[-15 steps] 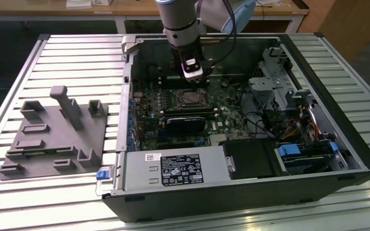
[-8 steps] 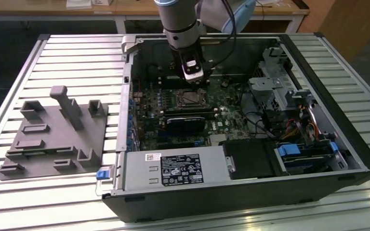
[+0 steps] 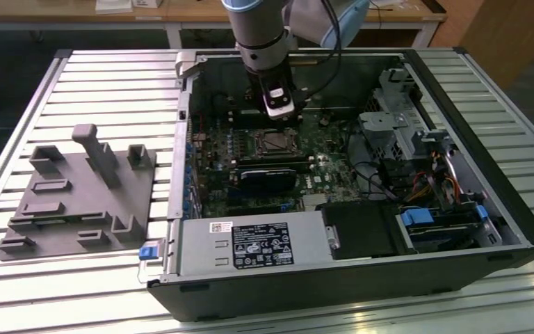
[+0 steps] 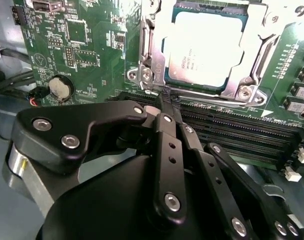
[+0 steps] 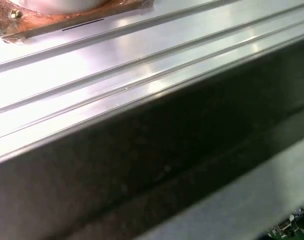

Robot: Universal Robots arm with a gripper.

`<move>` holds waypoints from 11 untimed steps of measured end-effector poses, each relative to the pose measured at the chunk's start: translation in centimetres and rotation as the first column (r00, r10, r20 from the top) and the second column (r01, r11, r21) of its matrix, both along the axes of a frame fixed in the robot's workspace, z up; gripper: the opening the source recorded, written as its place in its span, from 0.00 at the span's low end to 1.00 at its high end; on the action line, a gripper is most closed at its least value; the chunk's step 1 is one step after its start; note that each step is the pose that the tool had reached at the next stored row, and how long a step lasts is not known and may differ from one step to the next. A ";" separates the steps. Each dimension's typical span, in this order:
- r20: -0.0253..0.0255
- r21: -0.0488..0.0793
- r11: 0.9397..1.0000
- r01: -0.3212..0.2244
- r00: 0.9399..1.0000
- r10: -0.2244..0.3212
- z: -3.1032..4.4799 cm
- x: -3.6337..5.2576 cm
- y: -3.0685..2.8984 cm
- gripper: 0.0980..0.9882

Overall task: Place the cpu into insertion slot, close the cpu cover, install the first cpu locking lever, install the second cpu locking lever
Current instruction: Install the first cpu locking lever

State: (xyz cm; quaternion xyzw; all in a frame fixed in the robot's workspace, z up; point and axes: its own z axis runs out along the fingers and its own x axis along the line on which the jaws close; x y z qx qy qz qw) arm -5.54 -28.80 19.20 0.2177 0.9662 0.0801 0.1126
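The cpu [image 4: 206, 47], a pale silvery square chip, lies in the insertion slot [image 3: 272, 142] on the green board. The cpu cover [image 4: 152, 47], a thin silvery frame, lies down around the chip. In the exterior view my gripper [image 3: 281, 120] hangs inside the open computer case, just behind the slot. In the second wrist view the gripper [image 4: 164, 100] has its black fingers [image 4: 167, 150] pressed together, the tips right at the cover's near edge by a corner screw. I see nothing held between them. The locking levers cannot be made out clearly.
Long black memory slots [image 4: 231, 132] run between the gripper and the socket. A coin battery [image 4: 60, 86] sits beside them. A black-finned card [image 3: 267, 177], power supply [image 3: 248, 243] and drive cage [image 3: 406, 132] crowd the case. A grey fixture plate [image 3: 72, 202] lies on the slatted table.
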 end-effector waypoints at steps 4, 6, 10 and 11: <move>0.001 0.006 1.000 -0.001 1.000 0.001 0.25 0.01 0.00 0.01; 0.000 0.006 1.000 -0.001 1.000 0.001 0.63 0.00 -0.01 0.01; 0.000 0.007 1.000 -0.002 1.000 0.002 1.34 0.00 -0.01 0.01; 0.000 0.007 1.000 -0.002 1.000 0.002 1.41 0.00 -0.02 0.01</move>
